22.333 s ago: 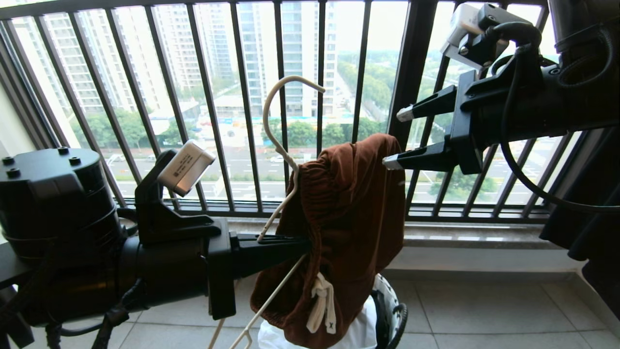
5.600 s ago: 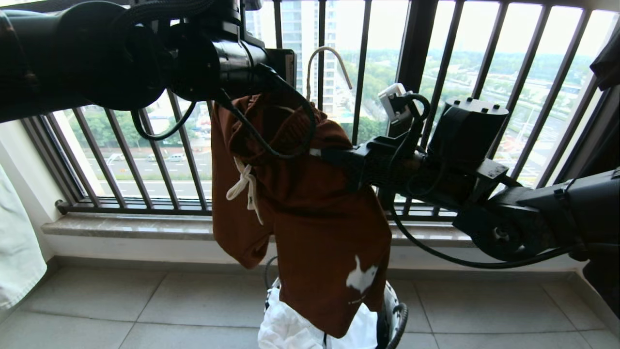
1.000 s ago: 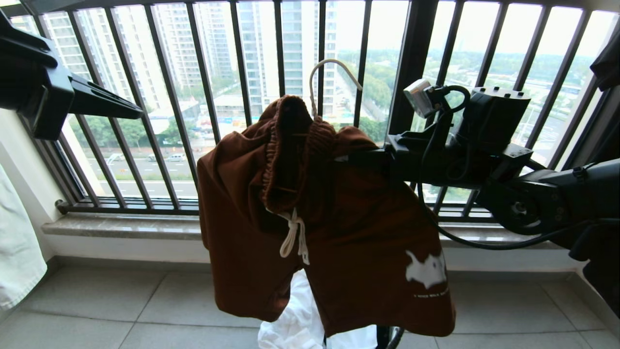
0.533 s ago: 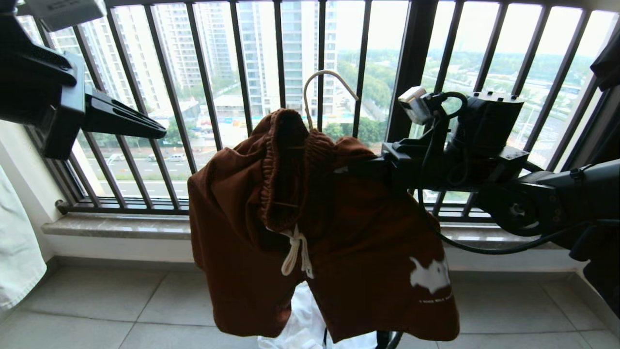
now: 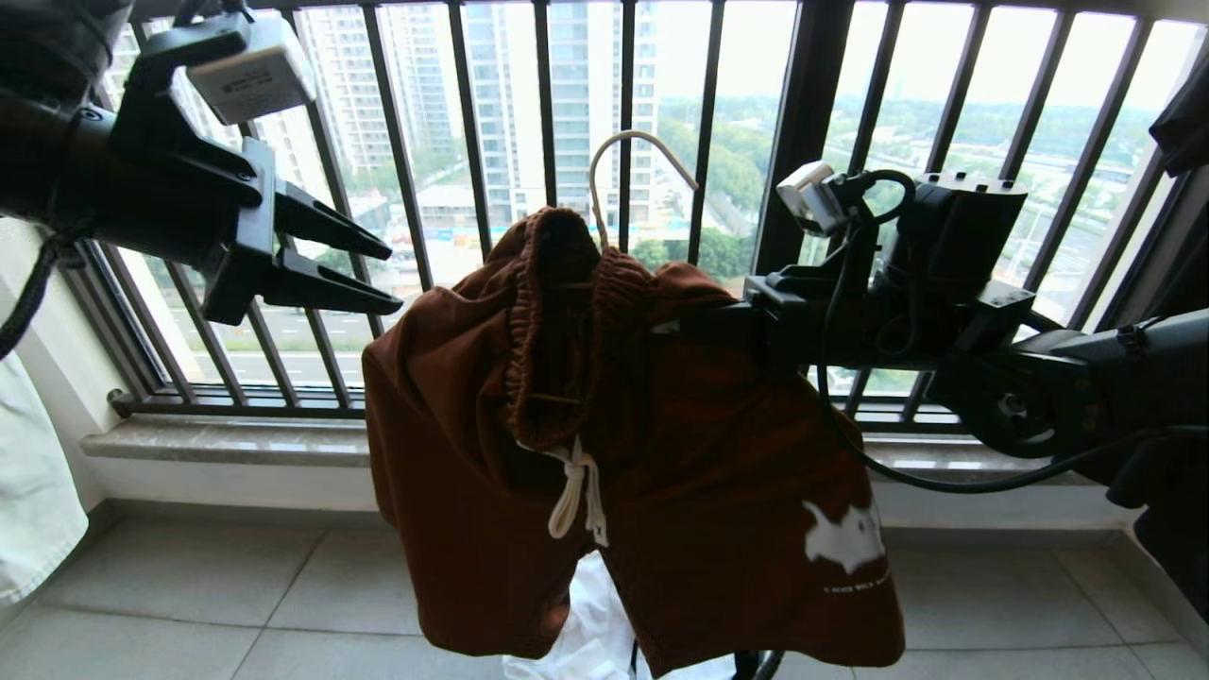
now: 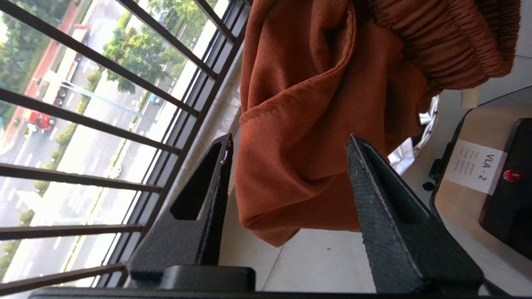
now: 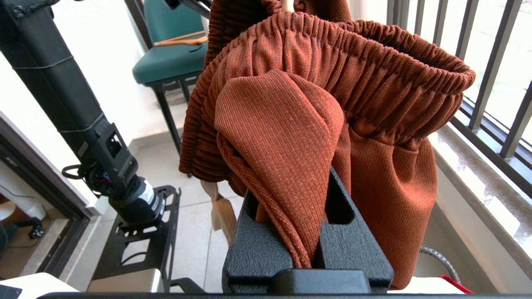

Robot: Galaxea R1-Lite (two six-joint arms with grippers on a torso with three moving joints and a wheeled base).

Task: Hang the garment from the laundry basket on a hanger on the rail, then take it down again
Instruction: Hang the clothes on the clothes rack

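At the far left a pale cloth (image 5: 33, 510) hangs down near the wall. Next to it, high up, the left gripper (image 5: 392, 280) points rightward with its jaws standing apart and nothing between them; in the left wrist view its two black fingers (image 6: 382, 207) frame a hanging leg of the garment (image 6: 307, 124) but do not touch it. In the middle, the rust-brown garment (image 5: 623, 444) is draped over the hanger (image 5: 628, 156), whose cream hook rises above the bunched waistband in front of the black balcony railing (image 5: 803, 142); the white drawstring (image 5: 578, 496) dangles at the centre and the white logo (image 5: 843, 535) sits low on the right leg. White fabric (image 5: 590, 642) shows beneath the shorts, near the floor. To the right, the right gripper (image 7: 309, 232) reaches in level from the right side and is pinched tight on a fold of the garment just beside the waistband.
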